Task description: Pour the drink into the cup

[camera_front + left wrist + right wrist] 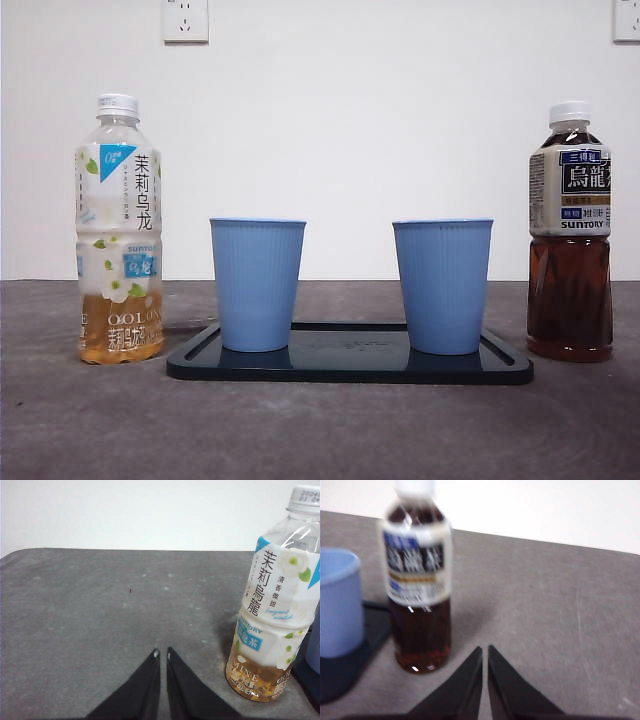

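Two blue ribbed cups, one on the left [257, 284] and one on the right [442, 285], stand upright on a dark tray [350, 368]. A jasmine oolong bottle [119, 230] with pale tea low inside and a white cap stands left of the tray. A dark oolong bottle [570, 235], capped, stands right of it. My left gripper [162, 653] is shut, empty, near the pale bottle [275, 605]. My right gripper [485, 650] is shut, empty, close to the dark bottle [418, 580]; a blue cup [337, 602] shows beside that bottle.
A grey table surface [320, 430] stretches in front of the tray. A white wall with two power sockets [185, 20] stands behind. Neither arm shows in the front view.
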Controlling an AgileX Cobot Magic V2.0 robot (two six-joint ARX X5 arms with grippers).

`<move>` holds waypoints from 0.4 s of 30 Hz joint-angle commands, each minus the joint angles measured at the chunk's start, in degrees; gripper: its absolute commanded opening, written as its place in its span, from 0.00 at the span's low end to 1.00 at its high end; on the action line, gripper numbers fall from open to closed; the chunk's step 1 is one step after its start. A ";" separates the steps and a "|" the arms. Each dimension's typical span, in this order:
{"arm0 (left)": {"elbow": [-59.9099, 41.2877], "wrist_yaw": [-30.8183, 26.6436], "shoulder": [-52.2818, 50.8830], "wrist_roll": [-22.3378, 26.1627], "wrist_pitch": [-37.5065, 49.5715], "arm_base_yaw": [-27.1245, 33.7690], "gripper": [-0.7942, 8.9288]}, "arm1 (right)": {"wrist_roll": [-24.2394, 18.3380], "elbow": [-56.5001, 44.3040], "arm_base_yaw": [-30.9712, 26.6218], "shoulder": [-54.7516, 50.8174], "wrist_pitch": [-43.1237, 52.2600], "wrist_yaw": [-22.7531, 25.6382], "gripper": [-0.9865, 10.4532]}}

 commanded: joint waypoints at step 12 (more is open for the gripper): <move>-1.16 -0.17 -0.09 0.48 0.66 0.00 0.10 | -0.81 -3.41 -0.72 -3.48 -0.83 4.79 0.10</move>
